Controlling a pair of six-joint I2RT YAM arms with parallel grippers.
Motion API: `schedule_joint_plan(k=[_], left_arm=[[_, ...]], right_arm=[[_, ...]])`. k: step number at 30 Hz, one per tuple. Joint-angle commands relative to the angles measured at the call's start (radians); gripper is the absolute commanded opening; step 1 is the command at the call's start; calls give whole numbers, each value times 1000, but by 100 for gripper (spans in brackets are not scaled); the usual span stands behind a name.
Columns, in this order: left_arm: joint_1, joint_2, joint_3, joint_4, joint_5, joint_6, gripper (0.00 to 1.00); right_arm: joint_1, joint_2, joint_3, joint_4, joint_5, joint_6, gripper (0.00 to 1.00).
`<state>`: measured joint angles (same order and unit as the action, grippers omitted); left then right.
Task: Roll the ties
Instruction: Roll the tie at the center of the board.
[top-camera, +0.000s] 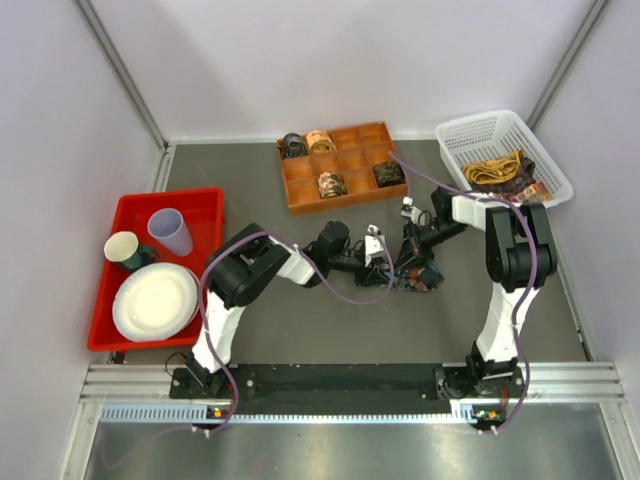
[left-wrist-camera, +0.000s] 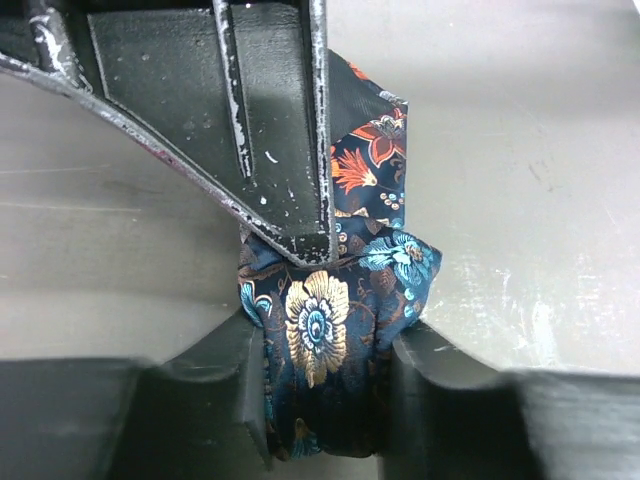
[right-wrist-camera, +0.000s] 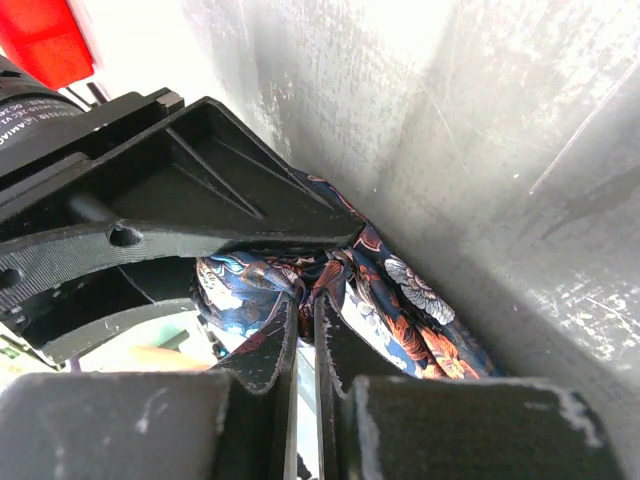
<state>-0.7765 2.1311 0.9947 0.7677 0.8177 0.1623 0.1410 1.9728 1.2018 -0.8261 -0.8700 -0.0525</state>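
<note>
While clamping the floral tie (left-wrist-camera: 318, 325) at the centre of the table (top-camera: 300, 330), right gripper (right-wrist-camera: 305, 310) shut on its fabric and left gripper (left-wrist-camera: 325, 390) closed around its coil, keep wraps taut and turn slowly.

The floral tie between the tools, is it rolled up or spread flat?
Mostly rolled: the tie sits as a coil in the left tool, one end trailing.
</note>
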Motion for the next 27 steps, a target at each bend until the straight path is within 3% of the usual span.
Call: schedule_joint_plan(k=[1, 2, 3, 6, 8, 11, 15, 20, 24, 27], left_arm=[[-27, -19, -44, -137, 26, 51, 12], [-27, -26, -35, -259, 0, 109, 12], [-27, -40, -21, -318, -43, 144, 11], [-41, -65, -4, -513, -129, 259, 11], [-59, -63, 15, -632, -225, 313, 13], [-82, -59, 47, -712, -317, 335, 25], [-113, -42, 96, -823, -397, 335, 27], [-132, -13, 140, -884, -452, 327, 29], [-135, -10, 153, -898, -460, 333, 32], [-138, -11, 156, -900, -454, 336, 37]], right_arm=[[12, 58, 24, 52, 171, -79, 3], [9, 57, 44, 32, 152, -87, 10], [-1, 51, 50, 18, 137, -87, 24], [-32, 11, 71, -47, 71, -96, 36], [-69, -11, 82, -108, 10, -112, 39], [-93, -52, 65, -165, -61, -144, 42], [-89, -86, 15, -142, -168, -110, 50], [-46, -58, -21, -114, -195, -99, 51], [-21, -37, -36, -59, -130, -69, 47], [-12, -22, -38, 1, -92, -34, 35]])
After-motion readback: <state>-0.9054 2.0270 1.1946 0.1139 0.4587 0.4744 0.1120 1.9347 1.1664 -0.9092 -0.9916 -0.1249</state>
